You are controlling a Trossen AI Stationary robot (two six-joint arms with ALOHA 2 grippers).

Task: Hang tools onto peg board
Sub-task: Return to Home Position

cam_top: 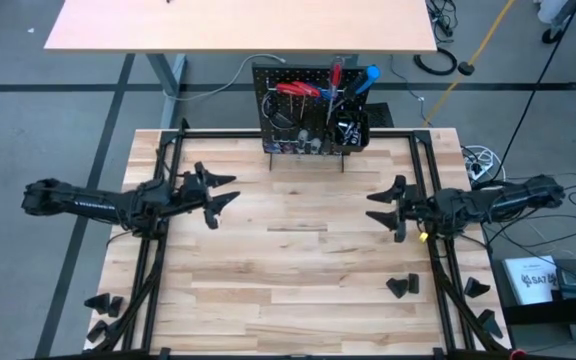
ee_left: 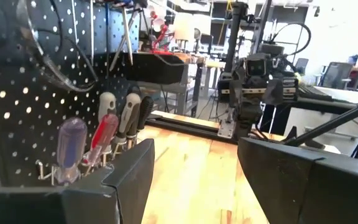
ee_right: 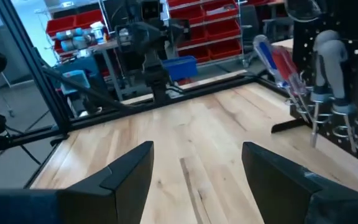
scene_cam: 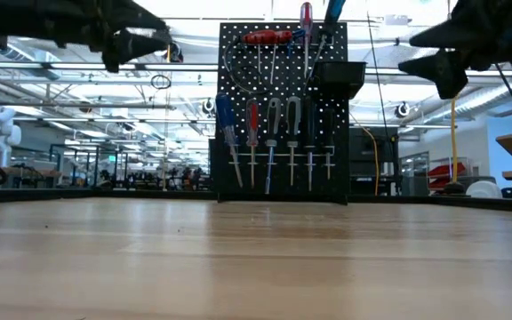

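Note:
The black peg board (cam_top: 308, 110) stands upright at the table's far edge. Its tools hang on it. A row of screwdrivers, one blue-handled (scene_cam: 227, 132) and one red-handled (scene_cam: 253, 130), sits handle-up in silver holders. Red T-handled tools hang near the top, and a black bin (scene_cam: 340, 76) sits at the upper right. My left gripper (cam_top: 223, 195) hovers open above the table's left half and holds nothing. My right gripper (cam_top: 383, 208) hovers open above the right half, also holding nothing. Both point level toward the table's middle, short of the board.
Small black wedge blocks lie near the front right (cam_top: 403, 286) and at the front corners (cam_top: 103, 302), (cam_top: 478, 290). Black frame rails (cam_top: 430, 170) run along the table's sides. A second pale table (cam_top: 238, 25) stands beyond the board. Bare wood lies between the grippers.

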